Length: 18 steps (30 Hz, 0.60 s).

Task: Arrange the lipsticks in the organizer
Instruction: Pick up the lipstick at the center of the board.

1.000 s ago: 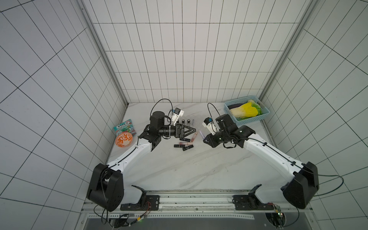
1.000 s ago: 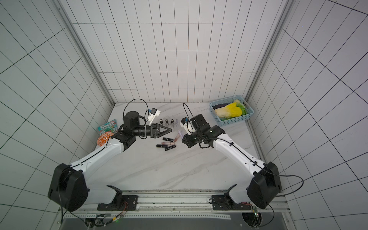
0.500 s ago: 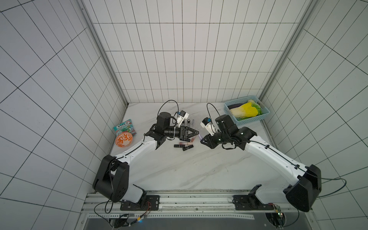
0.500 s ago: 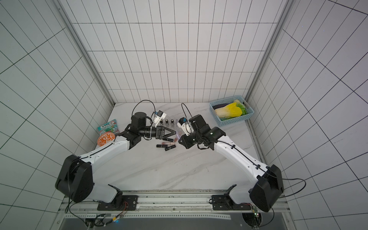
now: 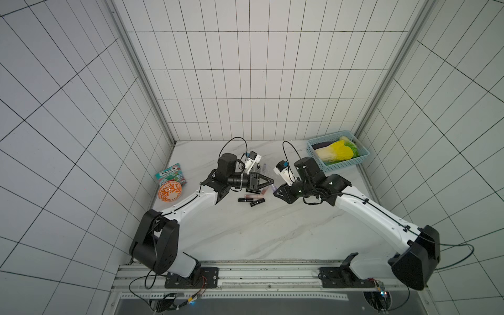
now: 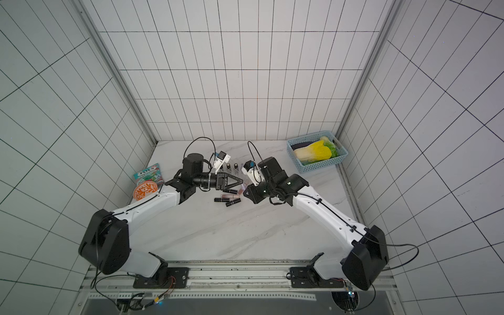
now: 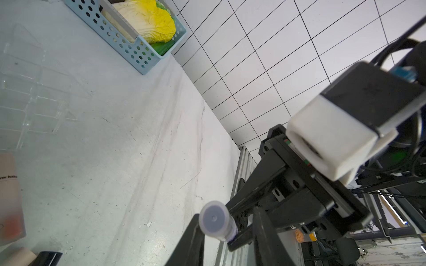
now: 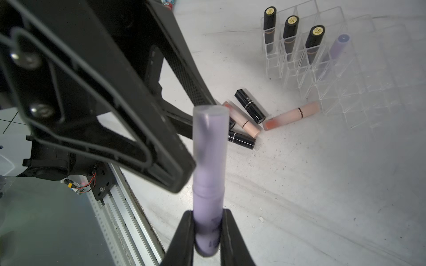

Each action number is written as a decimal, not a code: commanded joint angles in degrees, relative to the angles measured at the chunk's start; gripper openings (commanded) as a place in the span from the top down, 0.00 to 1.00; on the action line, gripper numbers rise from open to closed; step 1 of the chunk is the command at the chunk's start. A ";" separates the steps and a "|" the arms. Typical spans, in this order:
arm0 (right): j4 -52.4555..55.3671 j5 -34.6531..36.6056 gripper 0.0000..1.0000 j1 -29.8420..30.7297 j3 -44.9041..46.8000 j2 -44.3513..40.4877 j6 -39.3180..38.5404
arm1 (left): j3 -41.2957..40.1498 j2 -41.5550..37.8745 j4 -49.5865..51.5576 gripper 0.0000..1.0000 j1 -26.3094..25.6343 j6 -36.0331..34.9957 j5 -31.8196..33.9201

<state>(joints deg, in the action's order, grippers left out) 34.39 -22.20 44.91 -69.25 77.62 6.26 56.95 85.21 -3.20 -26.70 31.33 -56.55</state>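
Over on the left, the left claw (image 5: pixel 272 181) has its jaws parted either side of a lavender plastic lipstick tube (image 8: pixel 208 161). One jaw lies against it and the other stands off, so no grip there. Near it on the white marble counter (image 5: pixel 259 231) lie the stragglers: two pale pink lipstick tubes (image 8: pixel 292 115), two glossy black lipstick tubes (image 8: pixel 250 106), and perhaps a third black one, half hidden.

Next, the clear plastic stepped organizer (image 8: pixel 345 92). Three black-capped lipsticks (image 8: pixel 291 30) stand upright in its back row, a second lavender lipstick (image 8: pixel 338 46) is slotted beside them, and the rows in front look empty.

Then the right claw (image 8: pixel 208 230), clenched on the lavender tube's base, holding it up off the counter.

My read: this looks like a hand-over. Four are housed, one is in the air and at least four are to go, so under halfway.
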 commanded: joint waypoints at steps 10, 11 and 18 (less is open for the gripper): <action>-0.73 0.04 0.83 0.80 -1.73 -0.54 0.07 | 2.11 1.71 -2.34 0.67 -1.08 -0.48 -0.93; -0.73 0.05 0.83 0.80 -1.68 -0.54 0.07 | 2.11 1.80 -2.40 0.69 -1.08 -0.44 -0.90; -1.03 2.49 0.74 0.80 -0.85 -1.89 0.13 | 1.85 1.28 -3.75 0.86 -1.08 -0.11 0.60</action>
<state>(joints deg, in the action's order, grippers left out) 34.09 -21.67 45.12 -69.25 77.52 6.24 57.56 86.87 -4.51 -27.46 31.73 -56.31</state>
